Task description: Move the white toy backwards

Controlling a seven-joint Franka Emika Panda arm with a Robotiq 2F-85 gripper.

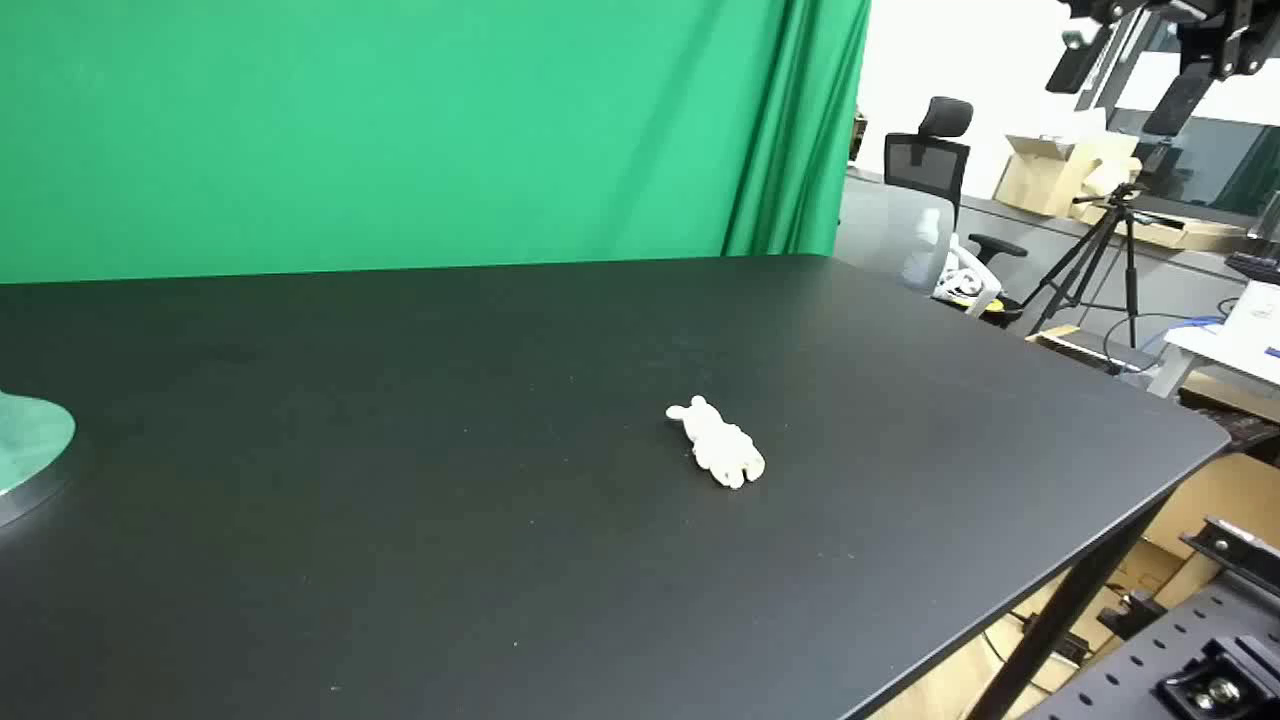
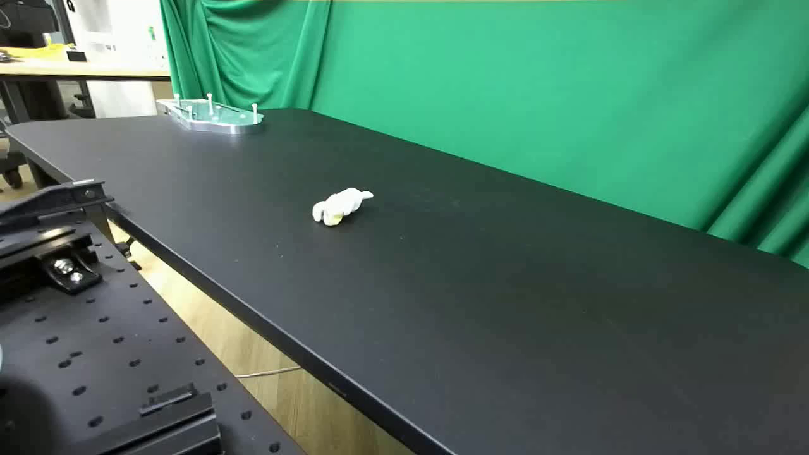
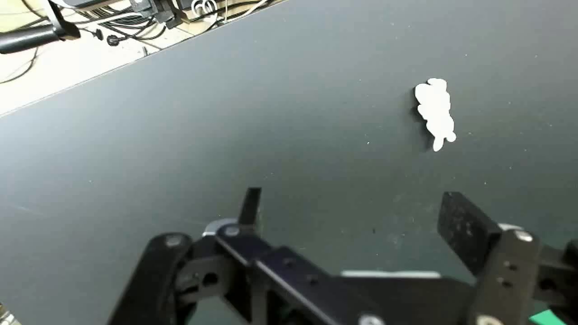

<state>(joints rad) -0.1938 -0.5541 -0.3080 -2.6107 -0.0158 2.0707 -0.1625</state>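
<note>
White toy (image 1: 722, 445): a small, lumpy figure lying stretched out on the black table (image 1: 450, 560), touching nothing but the tabletop, which should let you come at it from any side. Two little nubs, perhaps ears, mark one end and point towards the green curtain (image 1: 400, 130); the blunter end faces the side of the perforated mounting plate (image 2: 126, 316), seen in an exterior view. It lies well in from the table's edges, likely so that you have room to shift it either way; which way counts as backwards, you cannot tell from here.

Your gripper (image 3: 353, 198) hangs high and well apart from the toy. Its fingers (image 3: 465, 225) are spread wide, with nothing held between them, which would suit straddling the toy's narrow body. In the wrist view the toy lies beyond the fingertips, up and to the right, so you would probably need to line up above it before going down. The grasp seems not yet begun.

Further out, a pale glassy pegged plate (image 2: 227, 119) sits at a far corner of the table, perhaps parked there to keep it out of your way. Behind, the curtain probably serves as plain backdrop.
</note>
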